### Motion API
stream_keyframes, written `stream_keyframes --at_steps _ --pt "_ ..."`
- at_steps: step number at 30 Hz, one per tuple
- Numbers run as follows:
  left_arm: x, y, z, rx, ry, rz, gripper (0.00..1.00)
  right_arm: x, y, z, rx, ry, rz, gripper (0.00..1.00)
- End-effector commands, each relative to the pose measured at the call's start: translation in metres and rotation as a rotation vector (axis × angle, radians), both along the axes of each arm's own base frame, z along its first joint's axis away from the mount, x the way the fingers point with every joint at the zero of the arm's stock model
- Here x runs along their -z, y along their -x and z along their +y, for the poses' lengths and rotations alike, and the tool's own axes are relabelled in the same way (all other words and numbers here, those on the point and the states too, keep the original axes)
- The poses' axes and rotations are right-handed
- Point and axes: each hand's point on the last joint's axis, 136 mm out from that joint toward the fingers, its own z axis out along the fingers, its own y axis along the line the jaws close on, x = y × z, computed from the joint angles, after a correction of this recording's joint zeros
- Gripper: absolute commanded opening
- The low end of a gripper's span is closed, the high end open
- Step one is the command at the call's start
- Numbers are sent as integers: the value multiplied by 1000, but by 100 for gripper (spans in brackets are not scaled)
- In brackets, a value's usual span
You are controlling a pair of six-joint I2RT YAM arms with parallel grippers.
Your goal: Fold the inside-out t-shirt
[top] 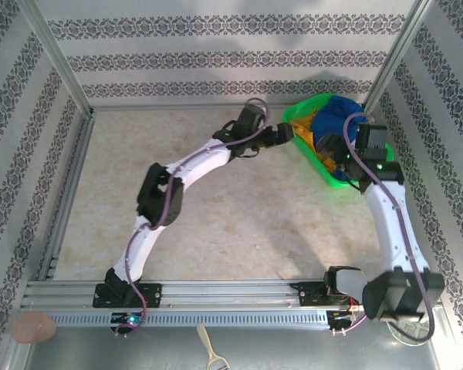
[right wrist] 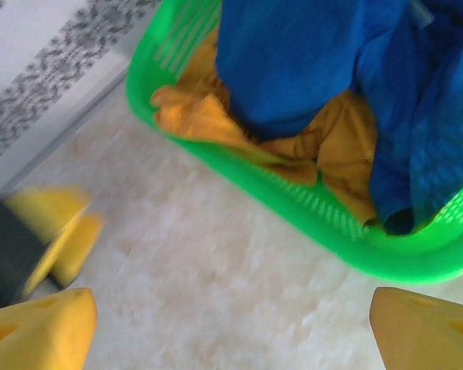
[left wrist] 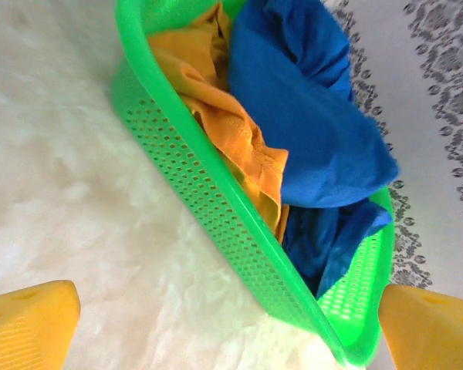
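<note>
The inside-out t-shirt [top: 337, 110] is royal blue and lies bunched in a green perforated basket [top: 309, 160] at the table's far right, on top of an orange-yellow garment [left wrist: 224, 116]. My left gripper [top: 288, 132] hovers at the basket's left wall, open, with nothing between its yellow fingers [left wrist: 31, 324]. In the left wrist view the t-shirt [left wrist: 309, 116] fills the basket's right half. My right gripper [top: 326, 148] hangs over the basket's near end, open and empty, its fingertips [right wrist: 424, 327] above the bare table. The t-shirt [right wrist: 309, 62] lies just beyond the rim [right wrist: 293, 208].
The beige tabletop [top: 216, 216] stretches left of the basket. Patterned walls and aluminium posts [top: 58, 54] close in the back and sides. My left gripper's fingers [right wrist: 58, 231] appear at the left of the right wrist view, close by.
</note>
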Motion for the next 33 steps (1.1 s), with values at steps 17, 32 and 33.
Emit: stream_keyframes --at_steps 17,32,33 --pt "-10 119 116 -58 69 -27 99 65 -128 -78 342 108 214 95" --pt "15 143 136 -58 45 18 99 76 -182 -66 276 45 214 0" --pt "15 143 136 -57 46 20 99 59 -183 -62 261 34 164 0"
